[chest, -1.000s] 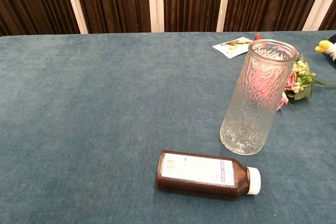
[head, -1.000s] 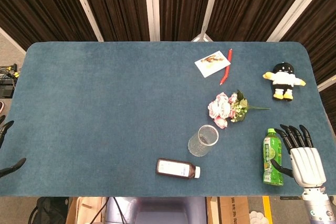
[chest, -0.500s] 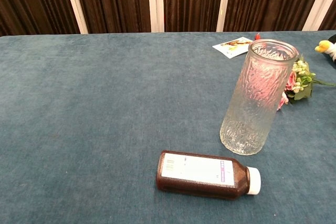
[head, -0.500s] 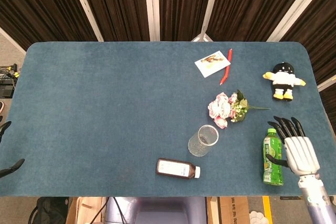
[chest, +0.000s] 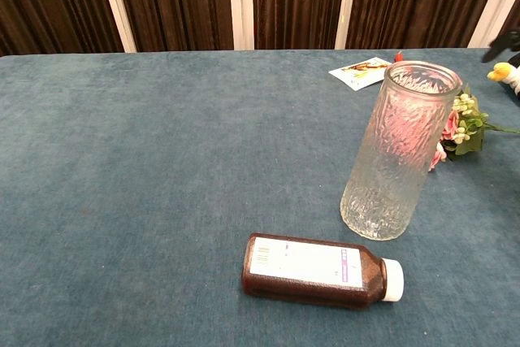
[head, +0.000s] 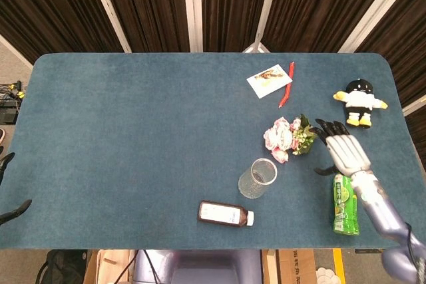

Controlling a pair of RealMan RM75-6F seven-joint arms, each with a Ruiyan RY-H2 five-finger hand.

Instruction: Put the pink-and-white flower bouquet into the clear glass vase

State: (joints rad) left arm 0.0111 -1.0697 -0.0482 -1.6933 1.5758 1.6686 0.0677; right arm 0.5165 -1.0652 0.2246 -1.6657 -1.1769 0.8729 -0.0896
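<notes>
On the table [head: 133, 138] we count one flower bouquet [head: 287, 137], one clear glass vase [head: 257, 178], one brown bottle [head: 225, 214] lying on its side, one green bottle [head: 345, 205], one plush penguin [head: 359, 102], one printed card [head: 269, 81] and one red pen [head: 287, 84]. We see two robot hands: the right robot hand [head: 343, 151] and the left robot hand [head: 9, 191].

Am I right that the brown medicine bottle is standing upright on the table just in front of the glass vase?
Not quite: the brown medicine bottle is lying on its side, not upright, just in front of the glass vase. The chest view shows it plainly.
</notes>
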